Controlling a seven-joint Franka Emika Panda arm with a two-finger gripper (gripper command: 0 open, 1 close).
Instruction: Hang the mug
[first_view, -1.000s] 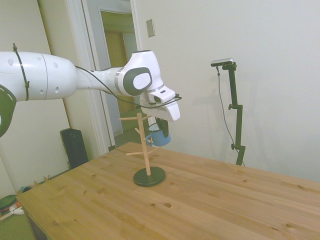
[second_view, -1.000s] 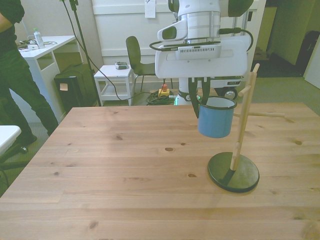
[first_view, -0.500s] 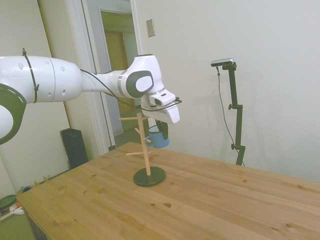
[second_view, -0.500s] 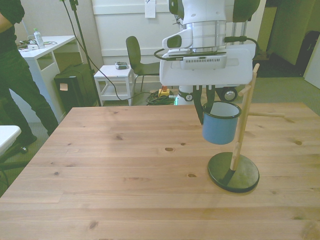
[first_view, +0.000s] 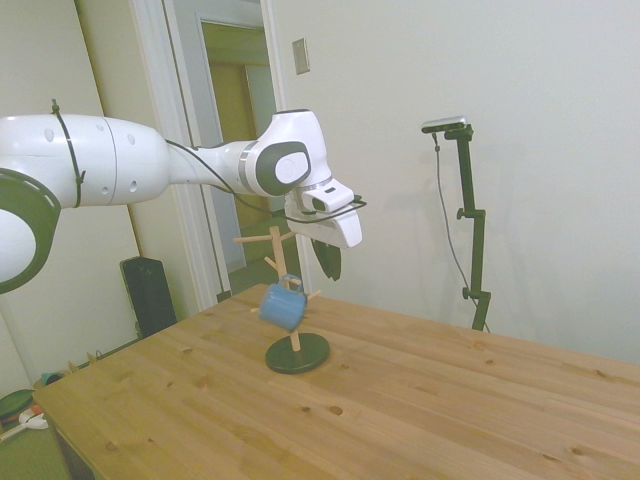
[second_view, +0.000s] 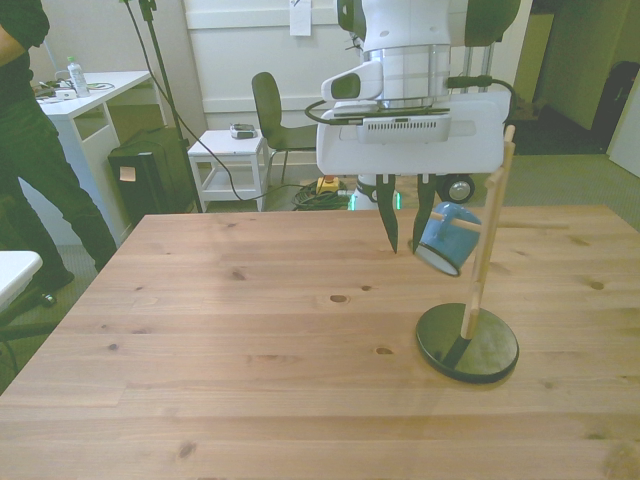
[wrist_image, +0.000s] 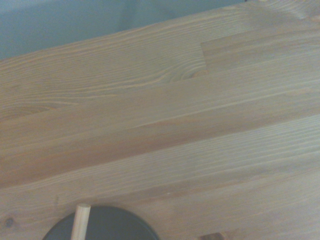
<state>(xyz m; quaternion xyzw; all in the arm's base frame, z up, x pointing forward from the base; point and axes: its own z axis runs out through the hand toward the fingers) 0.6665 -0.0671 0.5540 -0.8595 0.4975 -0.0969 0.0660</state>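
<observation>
Blue mug hangs tilted on peg stand; claw spread.

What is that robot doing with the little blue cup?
The white robot arm is hanging the mug on a wooden peg stand. The mug now dangles tilted from one of the pegs, up off the table. The claw is open and empty, right beside the mug, so nothing is holding it.
</observation>
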